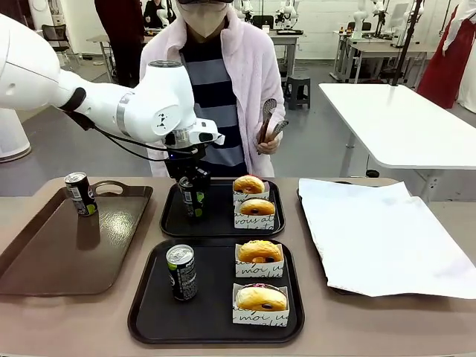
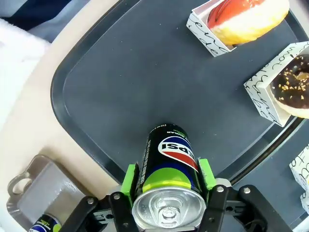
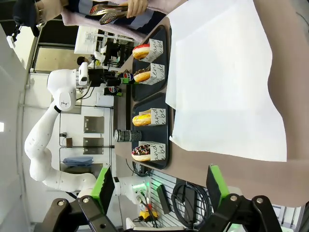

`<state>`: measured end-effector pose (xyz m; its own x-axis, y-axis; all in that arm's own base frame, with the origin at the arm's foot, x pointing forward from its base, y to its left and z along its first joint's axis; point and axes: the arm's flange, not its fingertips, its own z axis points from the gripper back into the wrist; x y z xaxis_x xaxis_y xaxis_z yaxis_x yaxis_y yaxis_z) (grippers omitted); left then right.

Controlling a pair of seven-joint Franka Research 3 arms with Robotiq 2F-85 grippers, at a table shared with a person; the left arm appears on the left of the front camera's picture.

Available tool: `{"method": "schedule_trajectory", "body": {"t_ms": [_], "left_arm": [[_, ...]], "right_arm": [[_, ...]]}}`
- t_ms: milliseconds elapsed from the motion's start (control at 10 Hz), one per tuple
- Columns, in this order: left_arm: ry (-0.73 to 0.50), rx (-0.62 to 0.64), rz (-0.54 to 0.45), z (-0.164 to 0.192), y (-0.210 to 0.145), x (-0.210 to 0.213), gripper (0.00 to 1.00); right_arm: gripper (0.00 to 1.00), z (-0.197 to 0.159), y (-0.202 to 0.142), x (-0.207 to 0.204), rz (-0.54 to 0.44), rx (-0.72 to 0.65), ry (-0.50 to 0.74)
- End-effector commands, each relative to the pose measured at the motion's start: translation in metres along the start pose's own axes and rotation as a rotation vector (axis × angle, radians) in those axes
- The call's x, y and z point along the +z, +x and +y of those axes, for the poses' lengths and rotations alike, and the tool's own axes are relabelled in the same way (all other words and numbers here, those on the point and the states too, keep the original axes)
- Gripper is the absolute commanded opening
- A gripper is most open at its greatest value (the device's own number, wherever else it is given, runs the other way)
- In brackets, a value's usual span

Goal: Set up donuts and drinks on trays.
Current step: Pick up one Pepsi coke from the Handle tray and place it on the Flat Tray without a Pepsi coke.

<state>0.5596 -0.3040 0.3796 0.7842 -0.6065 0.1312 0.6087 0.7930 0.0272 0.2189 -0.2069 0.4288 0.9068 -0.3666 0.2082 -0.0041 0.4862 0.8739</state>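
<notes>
My left gripper (image 1: 193, 184) is opening around a dark can (image 1: 195, 202) with its base at the left side of the far black tray (image 1: 220, 220). In the left wrist view both green pads (image 2: 129, 178) ease off that can (image 2: 169, 159) over the tray floor (image 2: 120, 96). Two sleeved donuts (image 1: 248, 186) (image 1: 257, 209) sit on the tray's right side. The near black tray (image 1: 216, 301) holds a second can (image 1: 181, 271) and two donuts (image 1: 259, 253) (image 1: 260, 299). My right gripper (image 3: 159, 187) is open with nothing between its fingers, off the table's edge beside the white paper (image 3: 227, 72).
A glossy brown tray (image 1: 52, 245) on the left carries another can (image 1: 80, 193). A paper-lined tray (image 1: 387, 238) fills the right side. The person stands behind the far tray holding metal tongs (image 1: 269, 123).
</notes>
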Motion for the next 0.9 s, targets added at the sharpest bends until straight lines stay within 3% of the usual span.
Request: {"method": "schedule_trajectory", "body": {"t_ms": [0, 100, 200, 500, 600, 700, 800], "left_arm": [[0.032, 0.006, 0.007, -0.002, -0.004, -0.001, 0.61], [0.035, 0.006, 0.025, -0.001, -0.001, -0.002, 0.64], [0.033, 0.015, 0.027, 0.000, -0.003, -0.002, 1.00], [0.023, 0.020, 0.023, 0.000, -0.004, 0.005, 1.00], [0.020, 0.021, 0.018, 0.000, -0.003, 0.008, 0.94], [0.015, 0.026, 0.015, 0.000, -0.004, 0.012, 1.00], [0.015, 0.031, 0.014, 0.000, -0.005, 0.014, 1.00]], "right_arm": [[1.00, 0.000, 0.003, -0.002, -0.019, 0.015, 0.028], [1.00, 0.000, 0.003, -0.002, -0.019, 0.015, 0.028], [1.00, 0.000, 0.003, -0.002, -0.019, 0.015, 0.028], [1.00, 0.000, 0.003, -0.002, -0.019, 0.015, 0.028], [1.00, 0.000, 0.003, -0.002, -0.019, 0.015, 0.028], [1.00, 0.000, 0.003, -0.002, -0.019, 0.015, 0.028], [1.00, 0.000, 0.003, -0.002, -0.019, 0.015, 0.028]]}}
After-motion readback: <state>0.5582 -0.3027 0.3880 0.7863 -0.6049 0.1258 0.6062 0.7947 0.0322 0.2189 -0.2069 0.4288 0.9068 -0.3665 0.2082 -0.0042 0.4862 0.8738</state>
